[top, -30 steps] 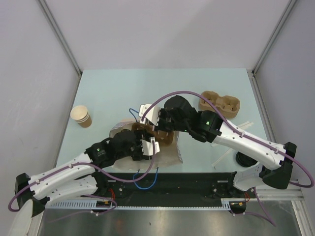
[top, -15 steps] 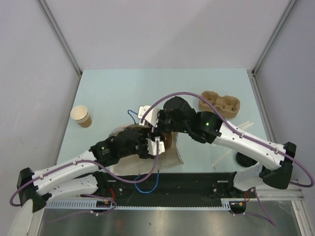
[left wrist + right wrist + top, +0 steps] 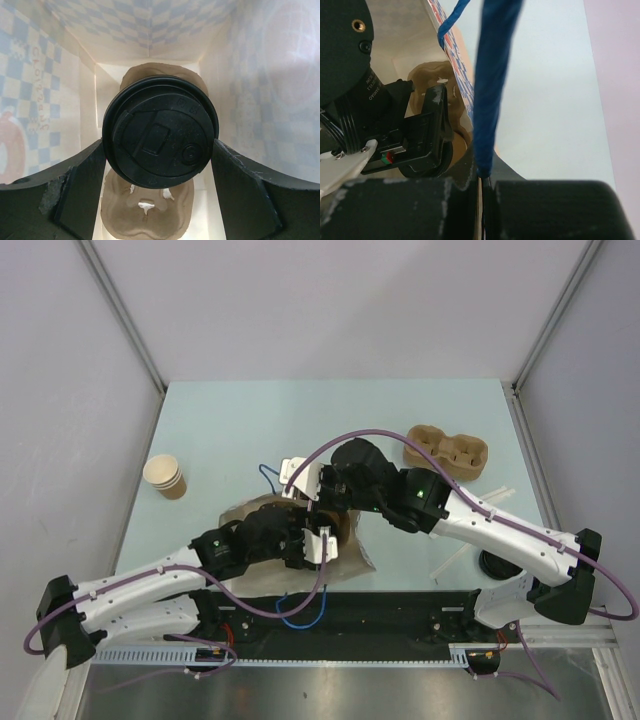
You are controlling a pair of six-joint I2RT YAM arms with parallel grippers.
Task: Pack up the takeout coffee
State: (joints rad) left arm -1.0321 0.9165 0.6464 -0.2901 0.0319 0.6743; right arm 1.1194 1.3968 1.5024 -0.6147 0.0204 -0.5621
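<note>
The takeout coffee [image 3: 150,120], a cup under a round black lid, sits between my left gripper's [image 3: 159,150] two fingers, which press the lid's rim on both sides. It hangs inside the paper bag [image 3: 260,75], above a pulp cup carrier [image 3: 145,215] at the bag's bottom. From above, the bag [image 3: 250,515] lies near the table's front with my left gripper [image 3: 318,538] reaching into its mouth, and most of the cup is hidden. My right gripper [image 3: 485,182] is shut on the bag's blue handle [image 3: 492,90], holding it up by the bag's mouth [image 3: 318,495].
A stack of lidless brown cups [image 3: 165,476] stands at the left. A second pulp carrier [image 3: 447,450] sits at the back right. A loose black lid [image 3: 497,563] and thin pale sticks [image 3: 450,562] lie near the right arm's base.
My left gripper has moved right with the cup, further into the bag. The right gripper has kept its hold on the handle and hardly moved.
</note>
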